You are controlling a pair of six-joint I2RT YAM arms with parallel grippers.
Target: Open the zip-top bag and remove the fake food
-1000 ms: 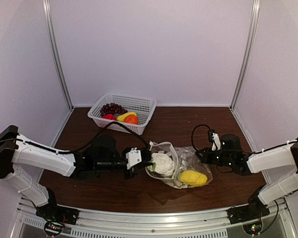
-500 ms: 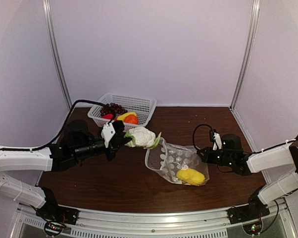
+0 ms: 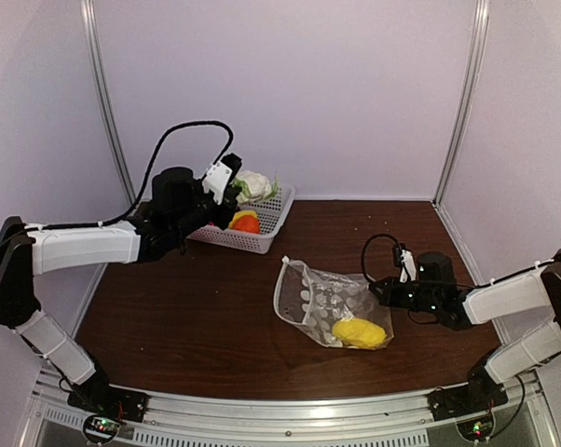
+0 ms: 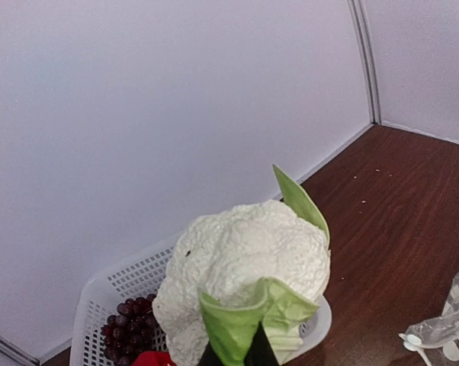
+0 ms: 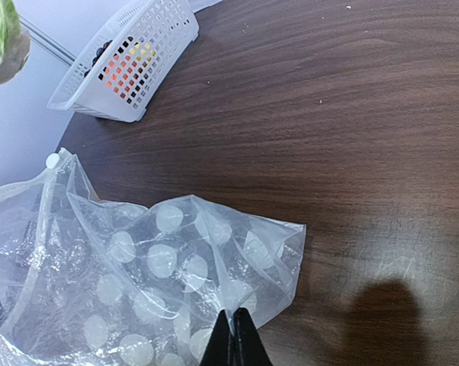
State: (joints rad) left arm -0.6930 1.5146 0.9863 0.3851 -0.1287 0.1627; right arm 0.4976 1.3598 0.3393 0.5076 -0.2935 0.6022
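The clear dotted zip-top bag lies open on the table with a yellow fake food piece inside. My right gripper is shut on the bag's right edge. My left gripper is shut on a white lumpy cauliflower piece with green leaves and holds it in the air over the white lattice basket. The basket holds purple grapes, a red piece, a yellow piece and an orange one.
The basket stands at the back left by the wall. White walls with metal corner strips close the back and sides. The metal rail runs along the table's near edge.
My left gripper has pulled the cauliflower out of the bag, carried it up and to the back left, and now holds it over the basket. The bag has slumped. The right arm has stayed still.
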